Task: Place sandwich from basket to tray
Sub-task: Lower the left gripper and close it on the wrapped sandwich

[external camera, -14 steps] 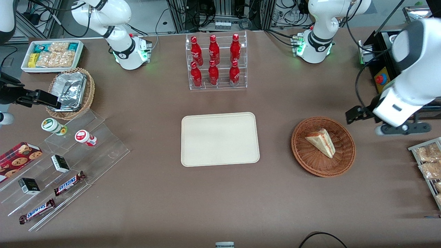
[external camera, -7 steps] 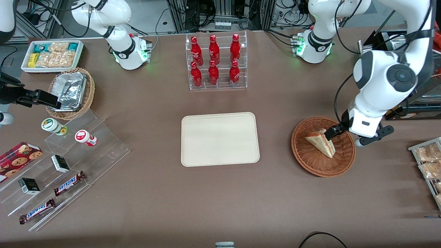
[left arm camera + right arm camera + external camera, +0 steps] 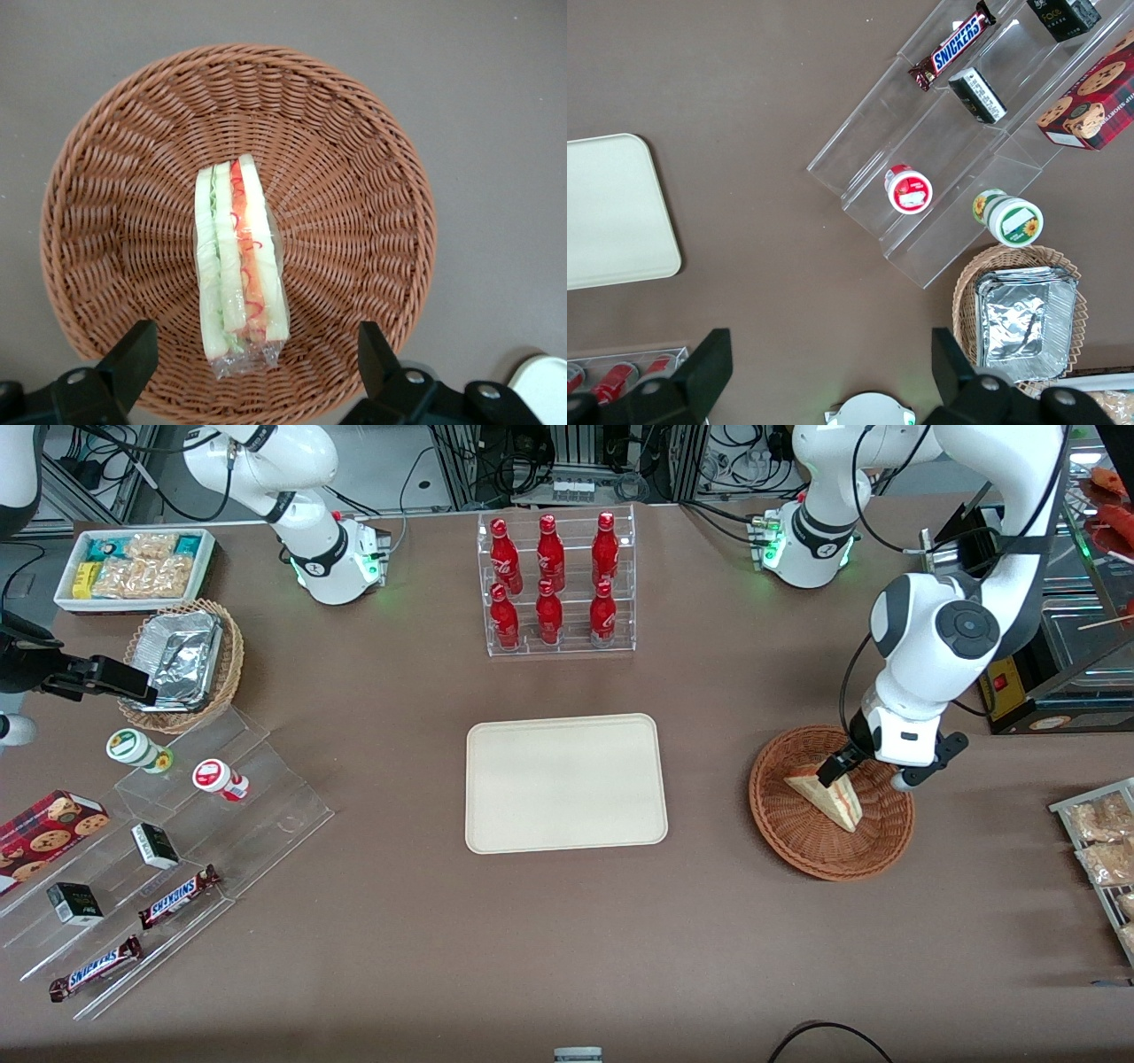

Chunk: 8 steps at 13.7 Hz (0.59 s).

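We have the claw (image 3: 837, 769) poised over the basket (image 3: 802, 841), fingers spread wide apart with nothing between them, one to each flat side of the sandwich (image 3: 831, 795) as the wrist view shows it. The sandwich (image 3: 237, 266) lies in the middle of the basket (image 3: 354, 168), standing on edge with its filling stripes facing up, so its two bread faces are the natural surfaces to squeeze; that, we judge, is why the claw is lined up across its thin direction. The fingertips (image 3: 133, 354) have not touched the wrapper as far as we can see. The tray (image 3: 496, 833) sits bare on the counter (image 3: 567, 939), well apart from the basket toward the parked arm's end, so the carry is all still ahead of us. Next we would lower and close gently, since soft bread in clear wrap could crush or slip
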### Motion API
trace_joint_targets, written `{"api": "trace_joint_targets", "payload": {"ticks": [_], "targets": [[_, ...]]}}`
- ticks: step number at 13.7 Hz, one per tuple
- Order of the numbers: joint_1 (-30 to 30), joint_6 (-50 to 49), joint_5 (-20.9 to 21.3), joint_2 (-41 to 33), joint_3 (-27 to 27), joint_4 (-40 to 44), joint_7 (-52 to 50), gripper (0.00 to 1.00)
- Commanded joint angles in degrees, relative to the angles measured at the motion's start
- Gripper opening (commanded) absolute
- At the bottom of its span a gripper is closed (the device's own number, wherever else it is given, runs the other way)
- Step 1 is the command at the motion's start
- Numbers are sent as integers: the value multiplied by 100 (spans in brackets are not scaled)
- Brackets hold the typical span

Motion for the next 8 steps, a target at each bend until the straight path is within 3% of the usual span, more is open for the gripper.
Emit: {"api": "trace_joint_targets", "payload": {"ticks": [1,8], "targets": [[50,425,98,23,-35,-278,-315,100],[50,1111,98,621,-35,-402,-412,100]]}}
